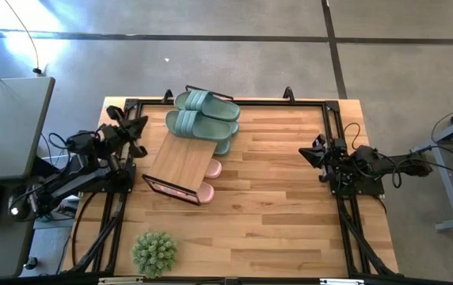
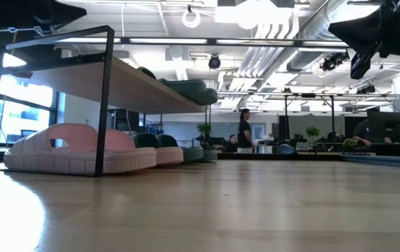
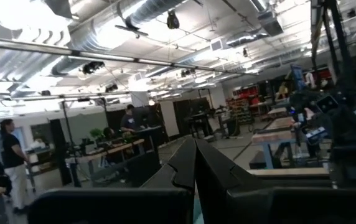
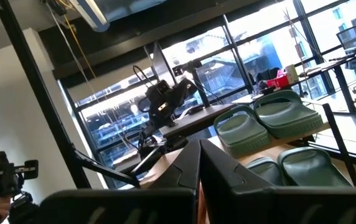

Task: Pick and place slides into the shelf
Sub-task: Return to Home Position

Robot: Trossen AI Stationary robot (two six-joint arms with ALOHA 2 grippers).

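The shelf (image 1: pixel 183 158) stands left of the table's middle, a bamboo board on a black frame. Two sage-green slides (image 1: pixel 205 113) lie side by side on the board's far end, seen also in the right wrist view (image 4: pixel 271 121). More green slides (image 1: pixel 223 146) stick out from under the board. The pink slides (image 1: pixel 209 180) rest on the tabletop beneath the shelf (image 2: pixel 74 150). My left gripper (image 1: pixel 139 127) is shut, raised at the table's left edge beside the shelf, its fingers (image 3: pixel 195 162) together. My right gripper (image 1: pixel 306 153) is shut at the right edge (image 4: pixel 200 162), far from the shelf.
A spiky green plant ball (image 1: pixel 154 252) sits near the table's front left corner. Bare wooden tabletop (image 1: pixel 282 206) lies between the shelf and my right arm. A desk (image 1: pixel 9 127) stands off the left side. People stand in the room beyond (image 2: pixel 245 129).
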